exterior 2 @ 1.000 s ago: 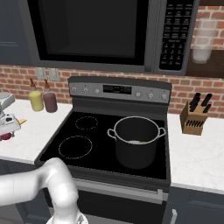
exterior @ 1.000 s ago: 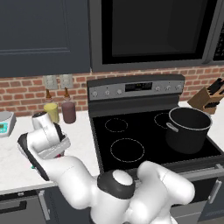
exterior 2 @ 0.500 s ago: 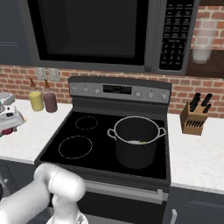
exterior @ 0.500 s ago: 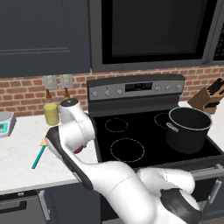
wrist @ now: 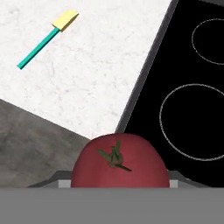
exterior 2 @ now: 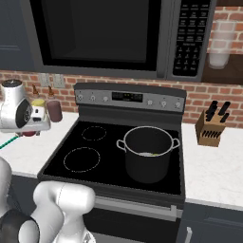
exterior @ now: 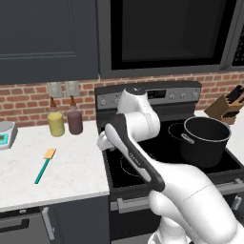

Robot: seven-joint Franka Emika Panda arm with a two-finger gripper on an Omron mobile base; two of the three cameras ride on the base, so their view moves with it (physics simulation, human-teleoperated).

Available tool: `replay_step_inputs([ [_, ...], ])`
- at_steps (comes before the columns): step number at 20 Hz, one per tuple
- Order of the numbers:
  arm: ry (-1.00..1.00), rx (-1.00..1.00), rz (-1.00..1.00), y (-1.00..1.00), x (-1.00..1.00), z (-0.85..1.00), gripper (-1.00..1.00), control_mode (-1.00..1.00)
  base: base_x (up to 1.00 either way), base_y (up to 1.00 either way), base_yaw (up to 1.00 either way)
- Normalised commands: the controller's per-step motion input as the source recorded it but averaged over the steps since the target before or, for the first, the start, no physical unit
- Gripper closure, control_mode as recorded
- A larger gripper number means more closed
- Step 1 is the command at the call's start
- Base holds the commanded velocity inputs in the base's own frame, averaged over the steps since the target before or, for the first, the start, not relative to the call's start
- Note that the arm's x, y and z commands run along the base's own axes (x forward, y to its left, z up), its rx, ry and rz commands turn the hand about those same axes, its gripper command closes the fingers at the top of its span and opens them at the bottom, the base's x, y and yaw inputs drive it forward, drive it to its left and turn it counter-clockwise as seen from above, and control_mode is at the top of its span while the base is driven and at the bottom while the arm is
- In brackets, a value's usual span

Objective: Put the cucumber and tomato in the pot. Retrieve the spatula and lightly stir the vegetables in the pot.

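Pot sits on the stove's right front burner, well to the right of the end effector, which hangs over the bench edge beside the stove's left side. End effector is clamped on the tomato. Judgement: carry runs rightward across both left burners. Spatula lies on bench, further left.

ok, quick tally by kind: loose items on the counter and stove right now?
Jars: 2, pale-yellow jar and maroon jar
Vegetables: 2, tomato in the gripper, cucumber in the pot
Cookware: 1, pot
Utensils: 1, spatula
Knife blocks: 1
Scales: 1
Total: 8
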Motion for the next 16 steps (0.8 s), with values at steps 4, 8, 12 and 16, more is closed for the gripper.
replay_step_inputs([
  [4,0.00,0.09,-0.28,-1.00,0.17,0.54,1.00,-1.00,0.00,0.00,0.00],
  [8,0.03,0.03,-0.35,-1.00,0.33,0.31,1.00,-1.00,0.00,0.00,0.00],
  [12,0.08,0.05,-0.36,-1.00,0.42,0.07,1.00,-1.00,0.00,0.00,0.00],
  [16,0.08,0.06,-0.37,-1.00,0.44,0.00,1.00,-1.00,0.00,0.00,0.00],
])
